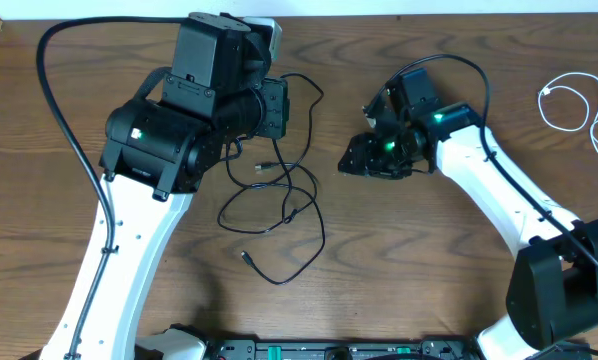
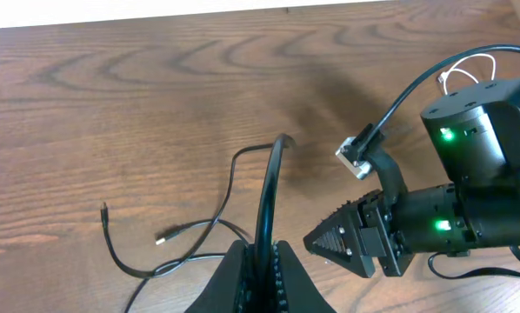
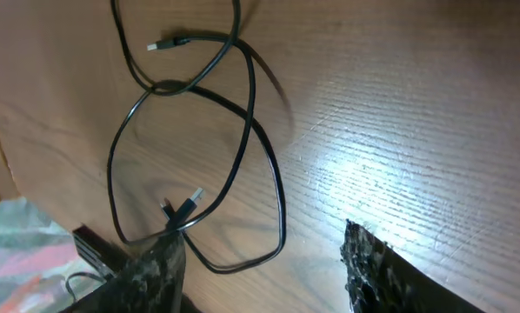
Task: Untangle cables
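The left arm (image 1: 129, 260) leans in high, its left claw (image 2: 262, 274) clamped shut on a black cable (image 2: 269, 187) that arches up ahead of it. The right claw (image 1: 362, 160) faces it with jaws partway apart, holding nothing, bare table (image 1: 429, 270) beside it. Black cables (image 1: 289, 195) loop loosely between the claws, and a white cable (image 1: 591, 102) lies far behind the right one.

Table (image 1: 409, 260): brown wood with pronounced grain and a smooth satin finish, throwing a bright glare patch in the right wrist view.
Black cables (image 2: 267, 196): smooth rubbery sheath with a slight gloss; plug tips are bare bright metal.
White cable (image 1: 545, 93): smooth plastic sheath.
Right end effector (image 2: 316, 241): matt black plastic with toothed ribbing along the fingers (image 3: 373, 269), which look rough and speckled close up.
Arm shells (image 1: 489, 175): glossy white plastic.
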Controlling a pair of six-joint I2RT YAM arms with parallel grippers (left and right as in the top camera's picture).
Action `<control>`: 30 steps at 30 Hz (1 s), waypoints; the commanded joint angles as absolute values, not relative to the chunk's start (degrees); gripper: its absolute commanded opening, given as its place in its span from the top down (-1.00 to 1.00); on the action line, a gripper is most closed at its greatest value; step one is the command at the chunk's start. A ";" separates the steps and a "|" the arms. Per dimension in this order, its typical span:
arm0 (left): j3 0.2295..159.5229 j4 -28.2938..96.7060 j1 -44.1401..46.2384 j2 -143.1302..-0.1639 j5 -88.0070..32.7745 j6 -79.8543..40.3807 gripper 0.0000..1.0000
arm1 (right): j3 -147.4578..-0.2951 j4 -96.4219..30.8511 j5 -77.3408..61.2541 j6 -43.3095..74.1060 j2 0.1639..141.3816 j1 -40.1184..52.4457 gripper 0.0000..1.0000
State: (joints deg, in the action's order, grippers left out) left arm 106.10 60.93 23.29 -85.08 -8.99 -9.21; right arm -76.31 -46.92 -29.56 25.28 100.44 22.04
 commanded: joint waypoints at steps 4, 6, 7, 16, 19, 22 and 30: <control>106.19 61.47 23.05 -84.68 -8.27 -9.76 0.85 | -75.61 -46.61 -27.46 31.24 100.44 23.51 -0.16; 106.19 61.49 23.05 -84.68 -8.27 -9.76 0.85 | -74.94 -45.43 -27.38 32.45 100.44 23.75 -0.17; 106.19 61.49 23.05 -84.68 -8.27 -9.76 0.85 | -74.41 -44.53 -27.40 33.23 100.44 23.92 -0.17; 106.15 61.52 23.05 -84.88 -8.27 -9.76 0.85 | -67.05 -33.58 -30.44 39.27 100.44 24.56 -0.21; 106.04 61.49 23.05 -85.10 -8.27 -9.76 0.85 | -65.08 -30.61 -30.39 41.58 100.44 25.04 -0.24; 105.97 61.49 23.05 -85.43 -8.27 -9.76 0.85 | -63.16 -27.20 -30.37 44.18 100.44 25.47 -0.25; 105.97 61.49 23.05 -85.76 -8.27 -9.76 0.85 | -59.83 -21.37 -30.61 51.62 100.44 26.11 -0.30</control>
State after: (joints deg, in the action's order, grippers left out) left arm 106.10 61.52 23.29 -85.12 -8.80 -9.23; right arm -60.84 -22.50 -30.02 47.11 100.44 25.54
